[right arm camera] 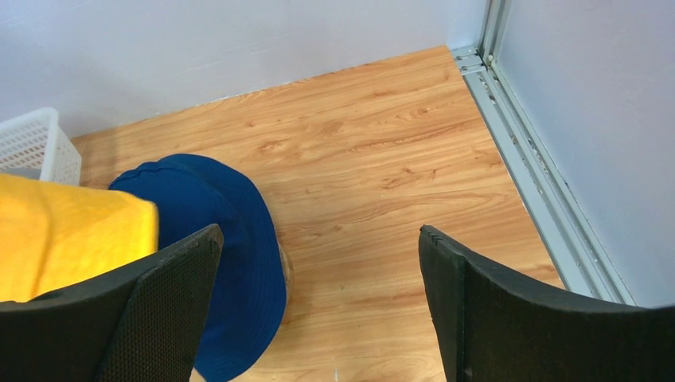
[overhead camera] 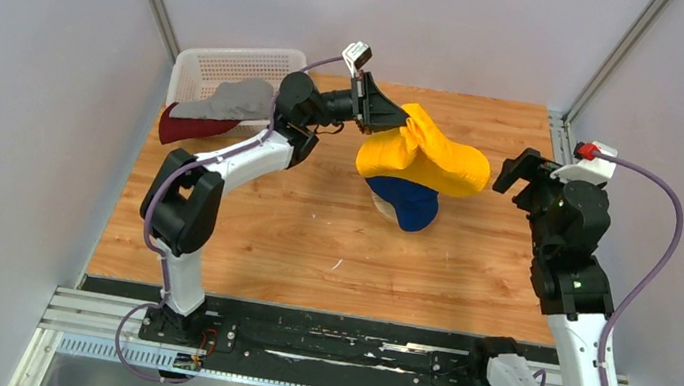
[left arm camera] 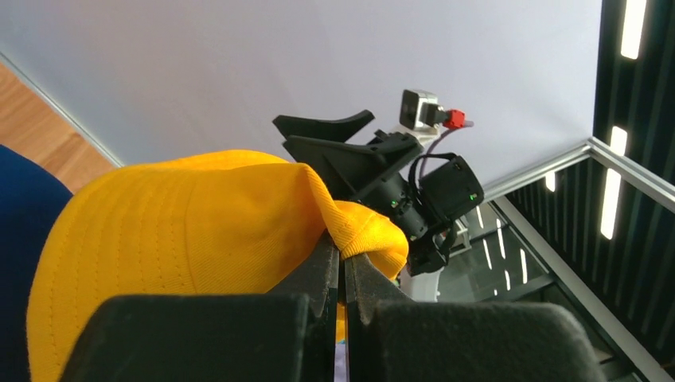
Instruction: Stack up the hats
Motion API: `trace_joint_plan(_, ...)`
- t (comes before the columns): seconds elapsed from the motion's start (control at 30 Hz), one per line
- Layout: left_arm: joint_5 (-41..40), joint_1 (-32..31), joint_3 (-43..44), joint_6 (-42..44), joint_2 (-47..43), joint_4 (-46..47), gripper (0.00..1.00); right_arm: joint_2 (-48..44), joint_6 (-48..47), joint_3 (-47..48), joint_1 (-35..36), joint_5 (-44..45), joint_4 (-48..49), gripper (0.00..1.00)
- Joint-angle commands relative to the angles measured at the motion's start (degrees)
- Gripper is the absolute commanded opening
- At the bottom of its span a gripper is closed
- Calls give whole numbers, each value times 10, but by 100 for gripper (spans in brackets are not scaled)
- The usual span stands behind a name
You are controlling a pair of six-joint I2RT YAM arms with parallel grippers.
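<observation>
Yellow hat (overhead camera: 429, 157) pinched in raised left hand (overhead camera: 401, 120), above navy hat (overhead camera: 407, 205), right hand (overhead camera: 509, 176) gaping, empty

At the middle of the surface (overhead camera: 311, 239), the upper hat (overhead camera: 434, 158) is held above the lower hat (overhead camera: 407, 204). The left gripper (overhead camera: 401, 119) is at its far-left edge, and the right gripper (overhead camera: 506, 176) is just right of it. The basket (overhead camera: 225, 65) stands far left. A third hat (overhead camera: 235, 99) lies on its near rim, over a fourth hat (overhead camera: 188, 127).

Crumpled yellow hat (overhead camera: 429, 155) hangs in the air above navy hat (overhead camera: 407, 202) mid-table — grey hat (overhead camera: 235, 99) atop dark red hat (overhead camera: 188, 126), far left.
</observation>
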Motion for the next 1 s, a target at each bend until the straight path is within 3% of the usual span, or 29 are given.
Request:
trace_joint_plan(0.0,-15,-1,39,17,20,-11,0,-27,-17,3,-12,-32,4,91)
trace_joint_plan(0.43,-40,39,61,-29,54,16,0,-48,14,-26,-18,-225,16,90)
trace_joint_plan(0.8,-40,48,52,-74,81,77,0,4,127,-88,-107,-450,160,88)
trace_joint_plan(0.97,-39,53,46,-73,85,82,0,45,160,-110,-127,-504,226,87)
